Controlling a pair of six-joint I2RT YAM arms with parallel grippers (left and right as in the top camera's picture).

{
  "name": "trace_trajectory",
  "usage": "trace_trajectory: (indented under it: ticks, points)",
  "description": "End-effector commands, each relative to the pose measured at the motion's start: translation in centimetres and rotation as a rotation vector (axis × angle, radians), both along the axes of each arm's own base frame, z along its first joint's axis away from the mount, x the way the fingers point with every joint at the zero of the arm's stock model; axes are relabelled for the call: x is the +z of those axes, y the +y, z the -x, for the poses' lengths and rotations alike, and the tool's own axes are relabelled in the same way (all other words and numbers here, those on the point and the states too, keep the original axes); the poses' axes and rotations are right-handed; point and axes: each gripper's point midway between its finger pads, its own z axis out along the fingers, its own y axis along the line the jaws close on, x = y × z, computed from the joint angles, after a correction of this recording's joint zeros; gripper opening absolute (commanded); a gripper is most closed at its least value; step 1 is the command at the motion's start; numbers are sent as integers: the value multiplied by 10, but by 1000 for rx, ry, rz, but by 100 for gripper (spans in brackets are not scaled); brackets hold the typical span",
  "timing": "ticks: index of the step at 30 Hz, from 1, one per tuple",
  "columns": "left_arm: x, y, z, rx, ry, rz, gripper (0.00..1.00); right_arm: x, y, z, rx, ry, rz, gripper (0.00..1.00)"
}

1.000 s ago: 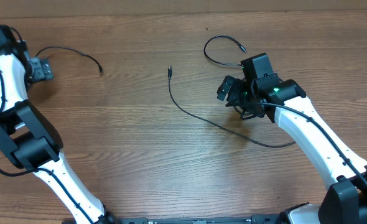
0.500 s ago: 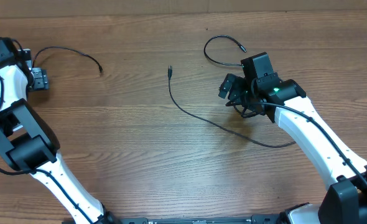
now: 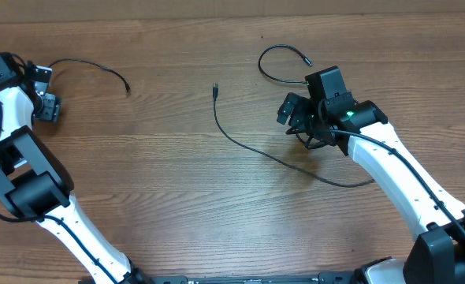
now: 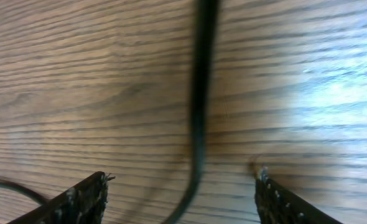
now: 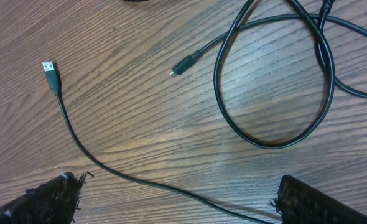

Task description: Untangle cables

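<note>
The left gripper sits at the far left of the wooden table. Its fingers are spread, and a thin black cable runs between them unpinched. That cable arcs right to its plug end. Right of centre, the right gripper hovers with its fingers spread and empty over a looped cable and a long cable. The long cable's USB plug lies left of the loop.

My table is grained wood, softly glossy. The cables look smooth black plastic; the ten o'clock plug glints metal.
</note>
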Motion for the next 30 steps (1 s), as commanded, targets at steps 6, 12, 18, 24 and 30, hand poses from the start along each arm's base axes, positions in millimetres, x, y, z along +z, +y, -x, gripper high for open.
trace_trajectory:
  ticks: [6,12,18,24,30]
  points:
    - [-12,26,21,41,-21,51,64,-2,-1,-1,-6,-3,13,100]
    - [-20,8,24,14,-56,201,21,-2,0,-1,-6,-7,11,100]
    - [-19,8,24,221,-118,285,7,-1,0,-2,-6,-10,10,100]
    - [-19,9,23,226,-124,279,8,-2,0,-2,-6,-10,11,100]
    - [-19,17,26,76,-59,173,63,-2,0,-2,-6,-10,11,100]
